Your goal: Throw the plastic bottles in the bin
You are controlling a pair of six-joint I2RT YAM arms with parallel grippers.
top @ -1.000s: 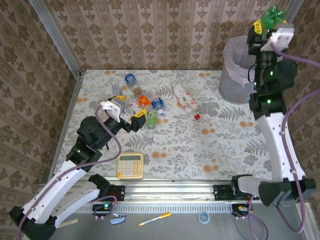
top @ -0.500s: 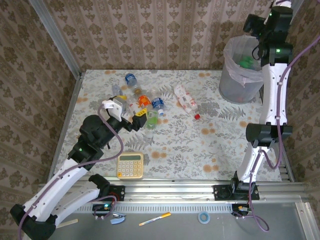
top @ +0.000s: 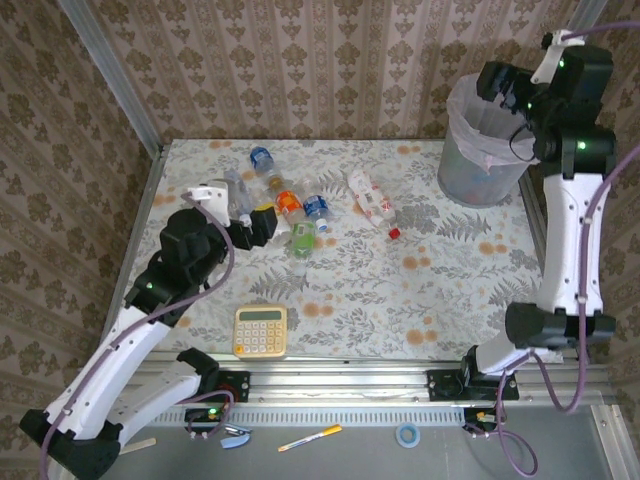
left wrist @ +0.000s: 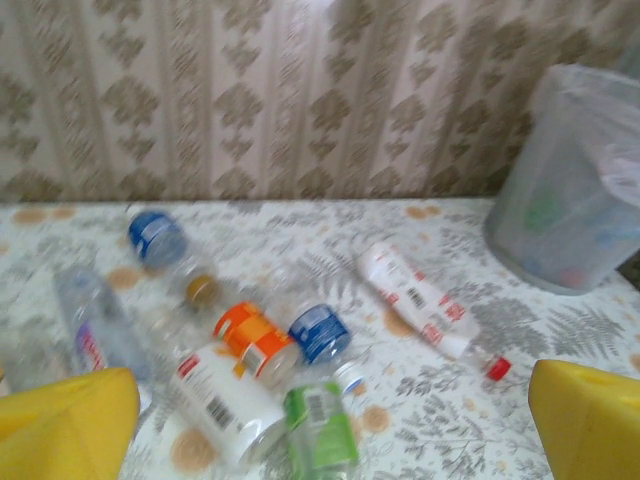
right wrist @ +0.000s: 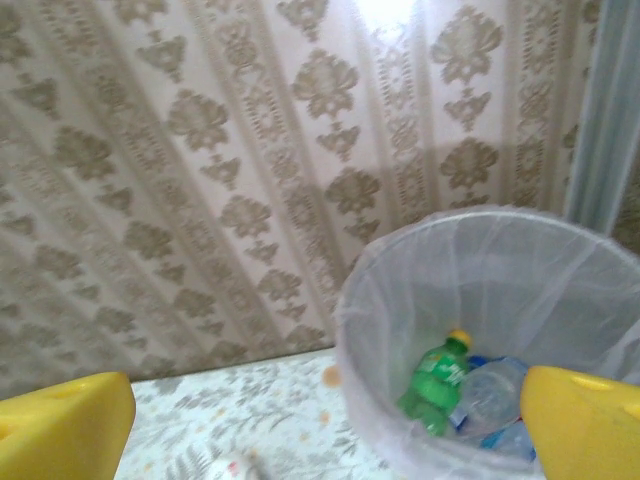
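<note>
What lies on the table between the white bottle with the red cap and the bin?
Nothing: in the top view the table between them is bare.

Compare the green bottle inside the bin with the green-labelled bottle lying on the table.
The green bottle leans cap-up inside the bin; the green-labelled bottle lies flat on the table. The green bottle has a yellow cap; the green-labelled bottle's looks white. The green bottle is already binned; the green-labelled bottle lies among other bottles. Both are small plastic bottles.
</note>
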